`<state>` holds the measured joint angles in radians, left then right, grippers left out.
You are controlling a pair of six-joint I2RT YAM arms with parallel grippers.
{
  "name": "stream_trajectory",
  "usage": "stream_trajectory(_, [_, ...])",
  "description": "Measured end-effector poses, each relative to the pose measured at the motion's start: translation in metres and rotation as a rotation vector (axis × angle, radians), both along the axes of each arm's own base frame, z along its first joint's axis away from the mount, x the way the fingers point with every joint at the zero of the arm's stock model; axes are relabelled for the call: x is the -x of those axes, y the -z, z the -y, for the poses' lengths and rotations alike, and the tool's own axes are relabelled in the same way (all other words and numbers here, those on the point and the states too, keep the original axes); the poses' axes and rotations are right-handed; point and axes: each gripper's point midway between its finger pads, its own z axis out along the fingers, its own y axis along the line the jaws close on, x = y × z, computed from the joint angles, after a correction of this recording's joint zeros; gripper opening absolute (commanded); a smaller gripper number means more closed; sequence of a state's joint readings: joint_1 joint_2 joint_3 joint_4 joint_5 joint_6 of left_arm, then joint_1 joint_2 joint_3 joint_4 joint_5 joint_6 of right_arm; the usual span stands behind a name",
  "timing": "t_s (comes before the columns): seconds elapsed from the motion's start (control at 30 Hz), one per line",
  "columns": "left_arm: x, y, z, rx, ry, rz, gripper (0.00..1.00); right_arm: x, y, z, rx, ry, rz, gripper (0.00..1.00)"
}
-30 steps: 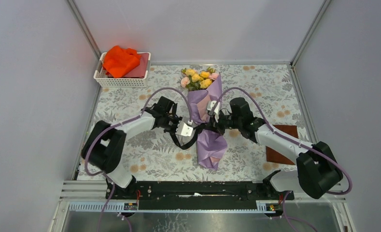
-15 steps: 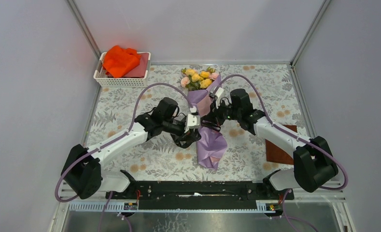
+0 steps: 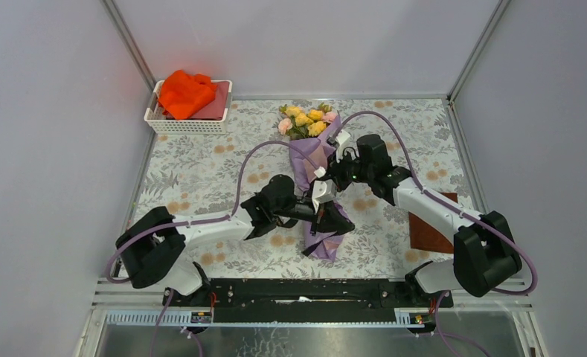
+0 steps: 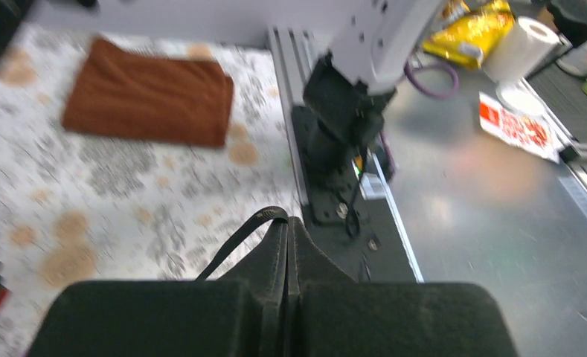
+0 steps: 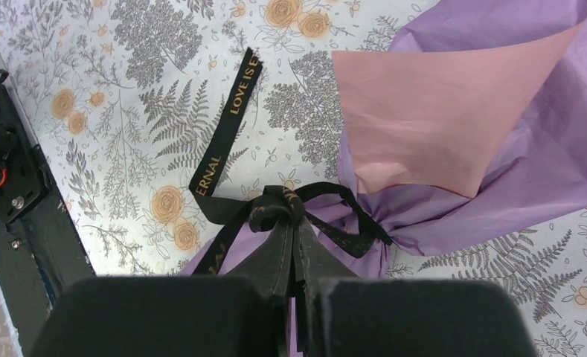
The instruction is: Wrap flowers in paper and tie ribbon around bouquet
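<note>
Stem end of the bouquet (image 3: 324, 242) lies nearest the arm bases: a crumpled lavender tail on the table (image 3: 193, 160), cone running away from there, approx. centred. Just beyond, at the waist, the ribbon (image 5: 234, 111) is wound round the paper (image 5: 498, 178) and crossed in a loose knot.

Left gripper (image 4: 287, 227): jaws clamped on a ribbon loop. Right gripper (image 5: 294, 230): jaws clamped on ribbon right at the knot. One lettered tail lies free on the table.

Further out the pale pink layer (image 5: 439, 111) opens, then the flowers (image 3: 305, 120) at the far end. Brown pad (image 3: 426, 236) lies to the right. Basket (image 3: 188, 126) w/ orange cloth (image 3: 184, 93) sits at the far-left corner.

Handling (est.): satin is slick and limp, so likely to slip. Grip it flat, close to the knot. Paper is thin and creases or tears easily. Blooms crush. Take hold at the waist only.
</note>
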<state>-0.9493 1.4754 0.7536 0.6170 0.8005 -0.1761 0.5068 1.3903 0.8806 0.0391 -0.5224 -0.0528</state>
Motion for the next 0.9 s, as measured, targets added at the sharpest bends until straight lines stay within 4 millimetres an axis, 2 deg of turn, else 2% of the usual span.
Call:
stream_trajectory(0.1, [-0.005, -0.022, 0.010, 0.095, -0.030, 0.037, 0.00, -0.004, -0.003, 0.003, -0.001, 0.014, 0.001, 0.00])
stream_trajectory(0.17, [-0.006, -0.030, 0.016, 0.131, -0.040, 0.044, 0.00, -0.007, -0.005, 0.005, -0.003, 0.025, 0.002, 0.00])
stream_trajectory(0.33, [-0.020, -0.016, 0.020, 0.099, -0.124, 0.006, 0.00, -0.010, -0.006, 0.008, -0.002, 0.036, 0.001, 0.00])
stream_trajectory(0.37, [-0.022, -0.010, 0.017, 0.087, -0.141, 0.009, 0.03, -0.009, -0.005, 0.008, -0.001, 0.036, -0.002, 0.00])
stream_trajectory(0.47, [-0.030, 0.021, 0.005, 0.023, -0.179, 0.056, 0.49, -0.006, -0.002, 0.010, 0.011, 0.034, -0.019, 0.00])
stream_trajectory(0.6, [-0.031, 0.059, -0.021, -0.077, -0.170, 0.216, 0.83, -0.004, -0.002, 0.012, 0.030, 0.029, -0.035, 0.00])
stream_trajectory(0.63, [-0.032, 0.063, -0.030, -0.102, -0.168, 0.260, 0.84, -0.003, -0.003, 0.012, 0.034, 0.027, -0.040, 0.00])
stream_trajectory(0.7, [-0.037, 0.057, -0.040, -0.109, -0.168, 0.352, 0.85, -0.001, -0.004, 0.013, 0.043, 0.025, -0.050, 0.00])
stream_trajectory(0.8, [-0.055, 0.038, -0.059, -0.125, -0.206, 0.440, 0.74, 0.004, -0.002, 0.013, 0.055, 0.019, -0.069, 0.00])
stream_trajectory(0.9, [-0.080, 0.016, -0.084, -0.151, -0.290, 0.466, 0.66, 0.015, 0.000, 0.006, 0.072, 0.003, -0.102, 0.00])
